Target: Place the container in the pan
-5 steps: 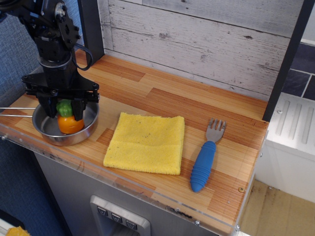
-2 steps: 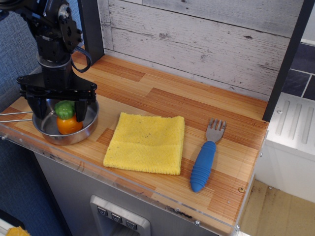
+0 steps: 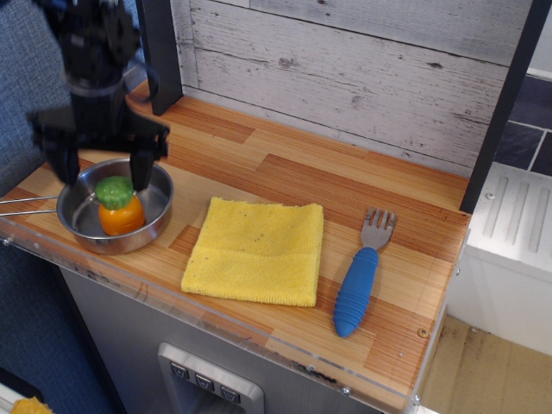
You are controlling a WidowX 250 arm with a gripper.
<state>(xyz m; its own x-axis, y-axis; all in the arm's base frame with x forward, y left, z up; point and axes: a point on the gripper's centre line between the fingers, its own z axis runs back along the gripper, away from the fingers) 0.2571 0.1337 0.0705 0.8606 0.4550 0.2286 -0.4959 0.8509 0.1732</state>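
I see the small orange bottle with its chunky green cap standing upright inside the shiny round steel pan at the wooden counter's left end, with my black gripper above it, jaws spread wide, holding nothing.

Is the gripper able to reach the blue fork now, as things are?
Probably yes. The open gripper hangs above the pan, holding nothing; between it and the fork lies only the flat yellow cloth.

Whitewashed plank wall — wooden counter
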